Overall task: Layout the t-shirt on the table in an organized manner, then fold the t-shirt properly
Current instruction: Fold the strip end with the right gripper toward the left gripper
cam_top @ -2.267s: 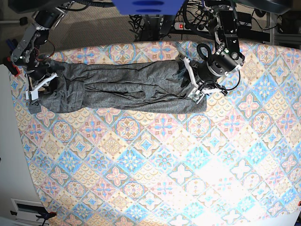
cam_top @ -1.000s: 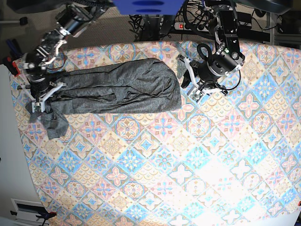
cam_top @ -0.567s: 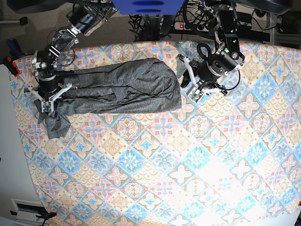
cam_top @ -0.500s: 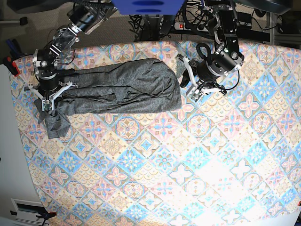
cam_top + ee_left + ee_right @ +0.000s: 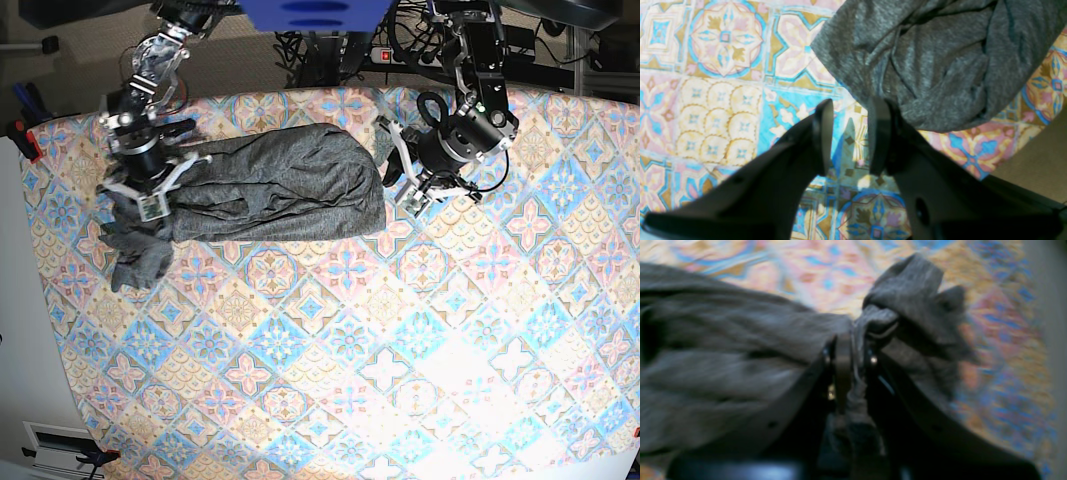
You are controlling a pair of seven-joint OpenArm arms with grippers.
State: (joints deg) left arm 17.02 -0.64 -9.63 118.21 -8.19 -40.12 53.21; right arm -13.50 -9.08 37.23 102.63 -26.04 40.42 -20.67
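The dark grey t-shirt [image 5: 270, 185] lies bunched in a long band across the far part of the patterned table [image 5: 400, 350]. My right gripper [image 5: 152, 195] is at the shirt's left end. In the right wrist view it [image 5: 853, 366] is shut on a fold of the shirt [image 5: 723, 373], and a sleeve [image 5: 135, 262] trails below it. My left gripper [image 5: 398, 180] sits just right of the shirt's right end. In the left wrist view it [image 5: 850, 136] is open and empty over the table [image 5: 723, 66], with the shirt's edge [image 5: 933, 63] just ahead.
The table's far edge runs along the top, with floor, cables and a power strip [image 5: 385, 55] behind it. A white surface [image 5: 20, 300] borders the table's left side. A red item [image 5: 30, 140] sits at the far left corner.
My left gripper has not moved and is beside the shirt's right end. My right gripper has moved rightward, dragging the shirt's left end and bunching the shirt shorter.
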